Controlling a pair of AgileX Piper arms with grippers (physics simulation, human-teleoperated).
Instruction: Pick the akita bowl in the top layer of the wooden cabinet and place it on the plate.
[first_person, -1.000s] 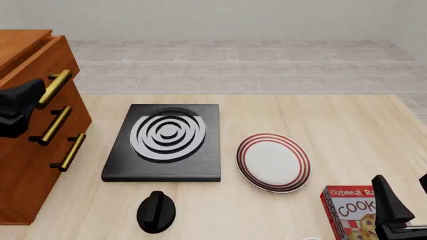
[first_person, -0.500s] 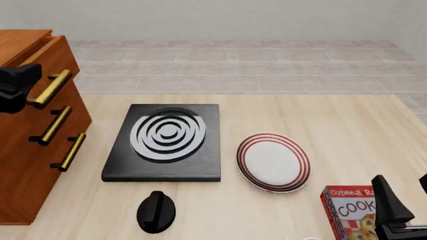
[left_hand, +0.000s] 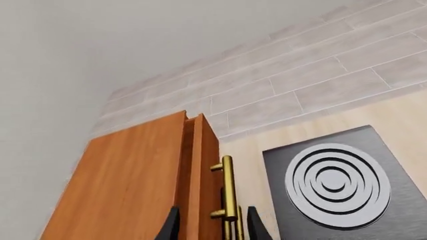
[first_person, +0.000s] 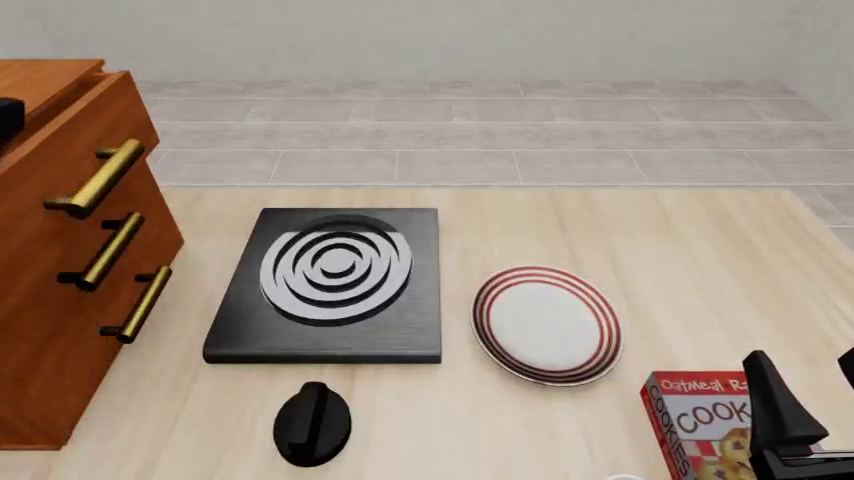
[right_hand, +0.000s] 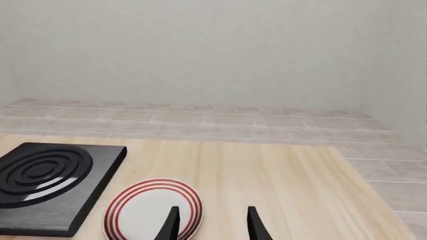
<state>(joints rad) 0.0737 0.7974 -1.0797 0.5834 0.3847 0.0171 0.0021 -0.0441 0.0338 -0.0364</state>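
Note:
The wooden cabinet (first_person: 54, 300) stands at the table's left edge. Its top layer (first_person: 118, 120) carries a brass handle (first_person: 91, 178), and its front shows a thin gap from the cabinet top (left_hand: 133, 175) in the left wrist view. The akita bowl is hidden. My left gripper (left_hand: 213, 227) is open above that brass handle (left_hand: 227, 190), its fingertips (left_hand: 172, 226) on either side of it without touching. Only a dark bit of the left arm (first_person: 7, 118) shows in the front view. The plate (first_person: 497, 296) with red rings lies right of centre. My right gripper (right_hand: 213, 227) is open and holds nothing, near the plate (right_hand: 120, 210).
A black square stove (first_person: 240, 335) with white rings sits between the cabinet and the plate. A black knob-shaped object (first_person: 311, 423) lies in front of it. A red cookie box (first_person: 694, 430) stands at the front right beside the right gripper (first_person: 807, 400).
My left gripper has risen and drawn back to the left from beside the top handle, almost leaving the front view. The right arm has not moved.

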